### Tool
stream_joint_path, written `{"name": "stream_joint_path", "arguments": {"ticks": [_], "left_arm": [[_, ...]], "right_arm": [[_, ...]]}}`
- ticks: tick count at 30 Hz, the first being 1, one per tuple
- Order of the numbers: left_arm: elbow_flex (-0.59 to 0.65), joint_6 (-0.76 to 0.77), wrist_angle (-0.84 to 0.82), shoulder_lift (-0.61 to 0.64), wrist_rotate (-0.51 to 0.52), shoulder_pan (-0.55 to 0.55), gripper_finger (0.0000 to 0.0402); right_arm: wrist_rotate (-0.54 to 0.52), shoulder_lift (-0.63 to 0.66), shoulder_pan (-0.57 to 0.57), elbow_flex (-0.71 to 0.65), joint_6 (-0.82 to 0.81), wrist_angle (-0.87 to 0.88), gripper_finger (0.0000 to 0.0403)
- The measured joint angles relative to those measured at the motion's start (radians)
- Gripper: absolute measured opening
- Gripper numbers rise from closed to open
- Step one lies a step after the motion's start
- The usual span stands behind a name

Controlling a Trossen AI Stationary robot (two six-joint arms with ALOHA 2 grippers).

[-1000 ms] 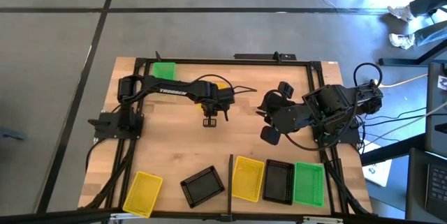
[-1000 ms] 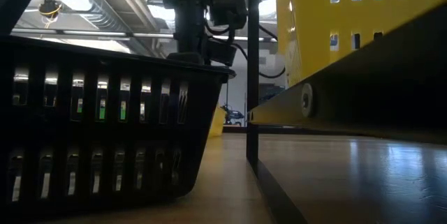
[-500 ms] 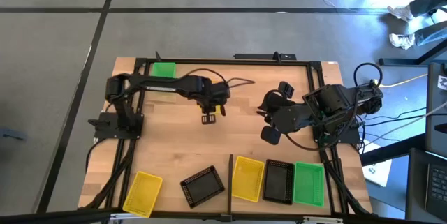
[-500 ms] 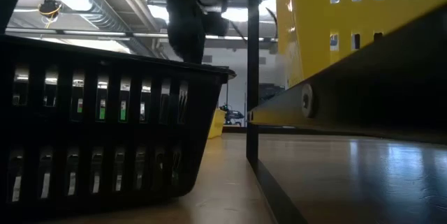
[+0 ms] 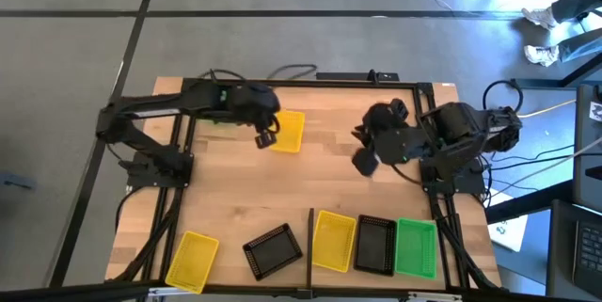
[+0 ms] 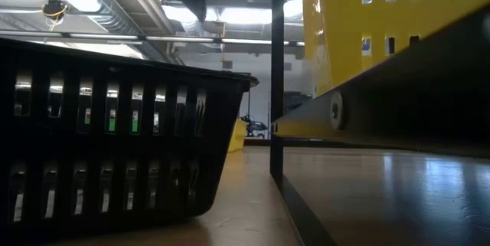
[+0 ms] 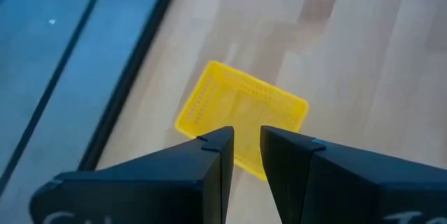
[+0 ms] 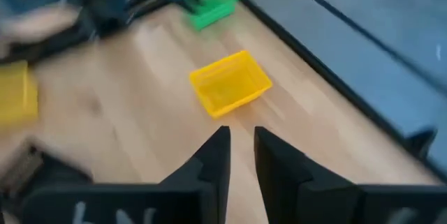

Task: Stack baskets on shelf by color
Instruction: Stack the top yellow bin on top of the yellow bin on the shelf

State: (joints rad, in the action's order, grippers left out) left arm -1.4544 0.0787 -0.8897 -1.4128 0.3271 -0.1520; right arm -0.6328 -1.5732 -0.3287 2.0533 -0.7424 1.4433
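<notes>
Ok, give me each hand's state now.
Left hand: slightly open, holding nothing.
Right hand: slightly open, holding nothing.

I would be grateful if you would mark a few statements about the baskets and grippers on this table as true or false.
1. Yellow, black and green lattice plastic baskets sit side by side right of the thin black bar. True.
2. The left gripper grips the far yellow lattice basket. False: it is empty, and the basket lies on the table beside it.
3. A tilted black lattice basket lies left of the bar. True.
4. The right gripper holds a green basket. False: it is open and empty.
</notes>
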Motion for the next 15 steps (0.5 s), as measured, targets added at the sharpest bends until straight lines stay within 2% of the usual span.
{"name": "stream_joint_path", "arguments": {"ticks": [6,11,15], "left_arm": [[0.0,0.048,0.001,0.109,0.01,0.0,0.0064],[0.0,0.05,0.0,0.159,0.012,0.0,0.0064],[-0.001,0.051,0.001,0.194,0.013,0.0,0.0064]], "right_arm": [[0.025,-0.032,0.142,0.0,-0.305,-0.011,0.0065],[0.167,-0.086,0.256,0.0,-0.312,-0.018,0.0065],[0.214,-0.141,0.315,0.0,-0.327,-0.055,0.0065]]}}
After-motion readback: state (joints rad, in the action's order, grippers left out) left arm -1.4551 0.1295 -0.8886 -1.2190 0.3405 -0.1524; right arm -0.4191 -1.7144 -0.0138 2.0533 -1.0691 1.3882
